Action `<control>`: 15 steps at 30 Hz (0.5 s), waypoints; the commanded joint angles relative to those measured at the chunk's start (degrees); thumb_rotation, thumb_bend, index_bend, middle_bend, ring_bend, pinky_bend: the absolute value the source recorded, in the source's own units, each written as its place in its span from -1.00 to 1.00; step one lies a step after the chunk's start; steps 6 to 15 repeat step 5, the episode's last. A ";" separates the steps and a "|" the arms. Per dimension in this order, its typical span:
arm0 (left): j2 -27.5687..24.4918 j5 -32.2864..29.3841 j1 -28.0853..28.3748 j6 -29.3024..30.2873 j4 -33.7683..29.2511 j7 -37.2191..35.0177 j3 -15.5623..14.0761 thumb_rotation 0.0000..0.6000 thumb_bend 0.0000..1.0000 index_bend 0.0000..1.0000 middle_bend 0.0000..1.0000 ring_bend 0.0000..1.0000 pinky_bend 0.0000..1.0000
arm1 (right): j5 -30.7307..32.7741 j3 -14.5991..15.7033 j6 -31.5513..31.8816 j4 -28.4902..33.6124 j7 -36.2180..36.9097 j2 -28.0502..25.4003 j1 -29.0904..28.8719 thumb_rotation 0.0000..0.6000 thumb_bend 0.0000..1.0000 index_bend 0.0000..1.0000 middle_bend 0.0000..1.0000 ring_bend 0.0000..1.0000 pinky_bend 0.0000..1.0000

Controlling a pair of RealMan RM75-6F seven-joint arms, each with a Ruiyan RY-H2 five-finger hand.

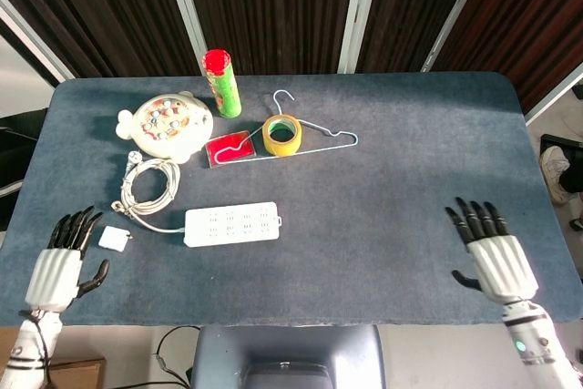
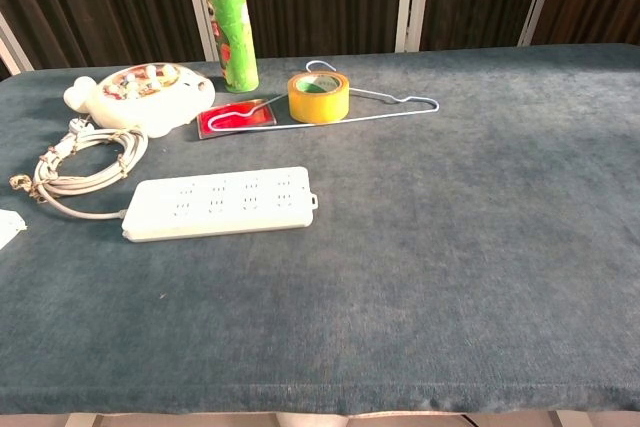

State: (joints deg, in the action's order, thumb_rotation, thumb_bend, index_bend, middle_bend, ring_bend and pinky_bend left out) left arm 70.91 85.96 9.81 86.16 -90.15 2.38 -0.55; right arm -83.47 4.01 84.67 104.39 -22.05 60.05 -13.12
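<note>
Both hands are hanging out at the near edge of the table (image 1: 410, 134) and neither has anything in it. The left hand (image 1: 56, 266) sits at the near left corner, fingers stretched out and spread apart, thumb sticking off to the side. Closest thing to it is a small white square adapter (image 1: 114, 239), lying flat on the cloth just beside the fingertips, not touching as far as I can tell. The right hand (image 1: 496, 257) is at the near right, same deal: fingers straight and apart, nothing near it. The chest view doesn't catch either hand, only a sliver of the adapter at its left edge.

A bit further in from the adapter is the white power strip (image 1: 231, 224), lying flat with its long side running left to right. Its cable (image 1: 148, 187) is coiled in a loose bundle just behind its left end, plug at the far end of the coil.

Along the far left there's a round white toy (image 1: 166, 125), a green tube with a red lid (image 1: 221, 83) standing upright, a red card (image 1: 229, 148), and a roll of yellow tape (image 1: 281, 135) sitting on a wire hanger (image 1: 319, 134), whose small end lies over the card.
</note>
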 commanded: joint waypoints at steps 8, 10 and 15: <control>-2.74 0.22 -2.11 1.07 -2.25 0.91 -1.00 1.00 -0.20 -1.00 -1.00 -1.00 -0.88 | 0.86 -1.37 12.53 -10.59 16.20 2.00 10.83 1.00 -0.60 -1.00 -1.00 -1.00 -1.00; -2.74 0.22 -2.11 1.07 -2.25 0.91 -1.00 1.00 -0.20 -1.00 -1.00 -1.00 -0.88 | 0.86 -1.37 12.53 -10.59 16.20 2.00 10.83 1.00 -0.60 -1.00 -1.00 -1.00 -1.00; -2.74 0.22 -2.11 1.07 -2.25 0.91 -1.00 1.00 -0.20 -1.00 -1.00 -1.00 -0.88 | 0.86 -1.37 12.53 -10.59 16.20 2.00 10.83 1.00 -0.60 -1.00 -1.00 -1.00 -1.00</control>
